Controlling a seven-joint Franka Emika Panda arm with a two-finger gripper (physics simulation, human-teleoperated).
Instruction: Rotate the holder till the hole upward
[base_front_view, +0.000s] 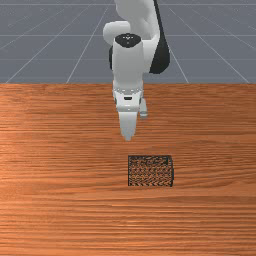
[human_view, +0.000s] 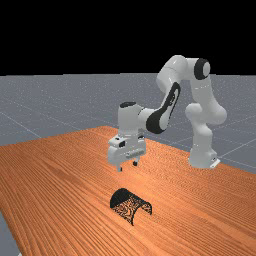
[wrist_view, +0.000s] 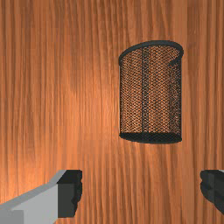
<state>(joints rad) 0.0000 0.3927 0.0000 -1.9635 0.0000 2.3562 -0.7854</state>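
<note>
Black mesh holder (wrist_view: 153, 98) lies on its side, wooden table (base_front_view: 60, 210) showing through, apart from my raised gripper (human_view: 127, 166); my jaws stand wide, holding nothing.

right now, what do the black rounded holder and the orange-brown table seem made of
Black rounded mesh holder: probably matte painted metal, by its thin see-through lattice. Orange-brown table: seemingly wood, slightly glossy, by streaked grain and bright patch.

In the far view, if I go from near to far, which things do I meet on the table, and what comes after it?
Black mesh holder → arm's white base → grey floor behind the table.
</note>
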